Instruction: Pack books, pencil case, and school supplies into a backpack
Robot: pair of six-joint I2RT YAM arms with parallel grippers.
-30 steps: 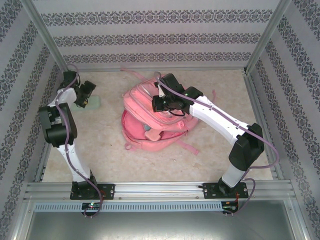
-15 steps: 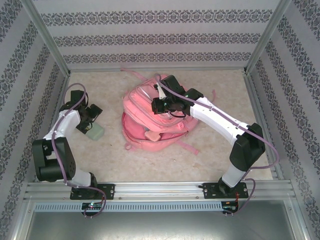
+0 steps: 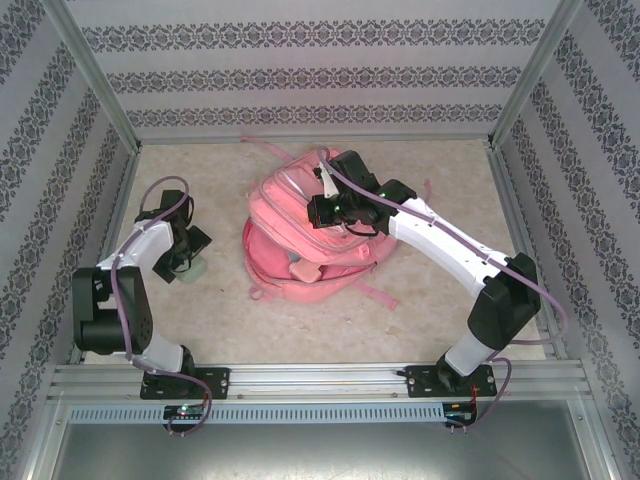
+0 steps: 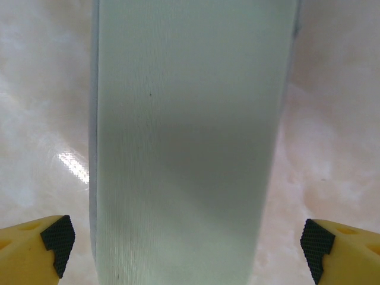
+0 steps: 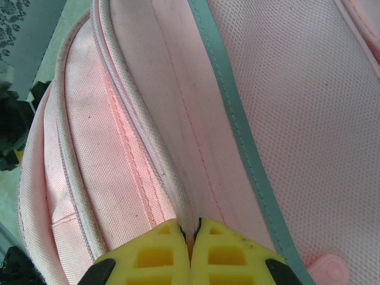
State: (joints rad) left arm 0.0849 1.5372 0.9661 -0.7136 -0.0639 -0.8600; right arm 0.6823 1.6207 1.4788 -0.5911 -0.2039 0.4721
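From above, the left pincer (image 3: 186, 252) hangs low over the table (image 3: 420, 170). The pencil case (image 3: 192, 268) lies directly under it and pokes out on its near side. The right pincer (image 3: 322, 212) sits on top of the backpack (image 3: 290, 195), which spreads out beneath and around it. A pink block (image 3: 303, 270) lies just nearer than this pincer, in the bag's lower part.

At the left wrist, the left pincer (image 4: 184, 246) stands spread apart. Its black pads (image 4: 57, 242) sit one on each side of the pencil case (image 4: 184, 136), clear of its edges. The case runs straight ahead between them, flat on the pale marbled table (image 4: 332, 119).

At the right wrist, the right pincer (image 5: 190, 237) has its yellow fingers pressed together, clamped on a thin ridge of the backpack (image 5: 119, 148). Pink mesh and a grey-green trim (image 5: 237, 119) stretch ahead of it and to its right.
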